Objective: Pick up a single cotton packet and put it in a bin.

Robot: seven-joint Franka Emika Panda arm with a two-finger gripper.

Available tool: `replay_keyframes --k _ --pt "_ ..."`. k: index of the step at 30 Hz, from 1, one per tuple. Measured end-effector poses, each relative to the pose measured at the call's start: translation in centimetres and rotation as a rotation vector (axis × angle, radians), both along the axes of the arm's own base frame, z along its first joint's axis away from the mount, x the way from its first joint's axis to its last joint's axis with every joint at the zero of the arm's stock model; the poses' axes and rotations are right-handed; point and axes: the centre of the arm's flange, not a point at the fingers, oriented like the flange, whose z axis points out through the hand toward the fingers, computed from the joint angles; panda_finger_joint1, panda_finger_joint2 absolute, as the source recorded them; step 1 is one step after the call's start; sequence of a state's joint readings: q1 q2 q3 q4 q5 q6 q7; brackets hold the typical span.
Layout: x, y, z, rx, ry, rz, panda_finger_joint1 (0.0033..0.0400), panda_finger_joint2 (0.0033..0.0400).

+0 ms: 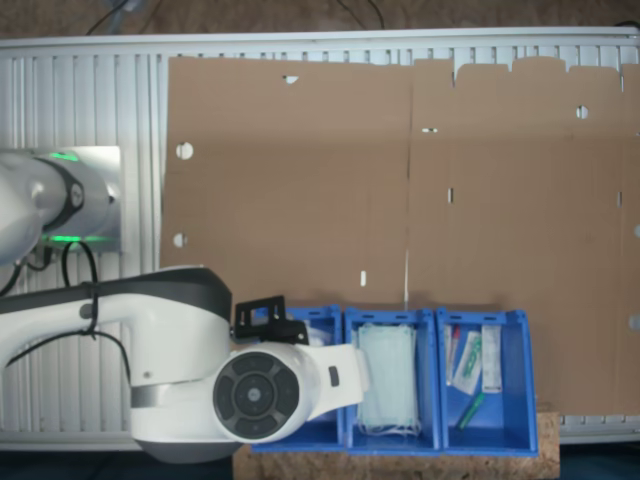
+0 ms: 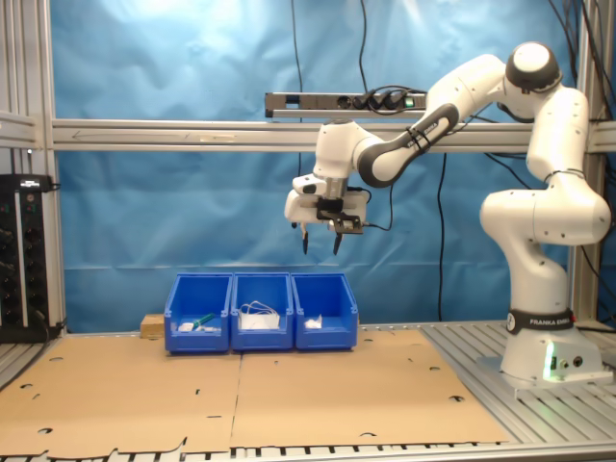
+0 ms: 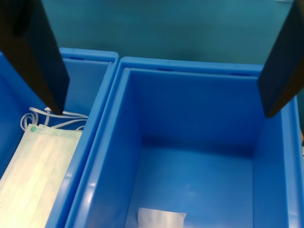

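Jaws spread wide, empty, gripper high above bin. One cotton packet flat on bin floor. Three bins in row; middle bin holds masks. Cardboard-covered worktop in front open.

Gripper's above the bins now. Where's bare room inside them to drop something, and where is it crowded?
The bin under the open gripper is mostly bare floor; one cotton packet lies near one wall. The middle bin is crowded: a mask covers nearly its whole floor. The cardboard before the bins is bare.
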State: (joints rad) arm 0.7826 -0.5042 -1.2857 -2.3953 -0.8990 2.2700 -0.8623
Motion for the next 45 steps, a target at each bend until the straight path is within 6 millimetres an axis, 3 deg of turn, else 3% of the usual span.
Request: replay_keyframes --k 1,9,10,45 --pt "0.00 0.00 0.00 0.000 0.000 0.001 0.0383 0.0383" --pt "0.00 0.00 0.00 -0.001 0.003 0.012 0.0383 0.0383" --pt "0.00 0.00 0.00 -0.001 0.003 0.013 0.0398 0.0398" --pt "0.00 0.00 0.00 -0.002 0.005 0.018 0.0400 0.0400"
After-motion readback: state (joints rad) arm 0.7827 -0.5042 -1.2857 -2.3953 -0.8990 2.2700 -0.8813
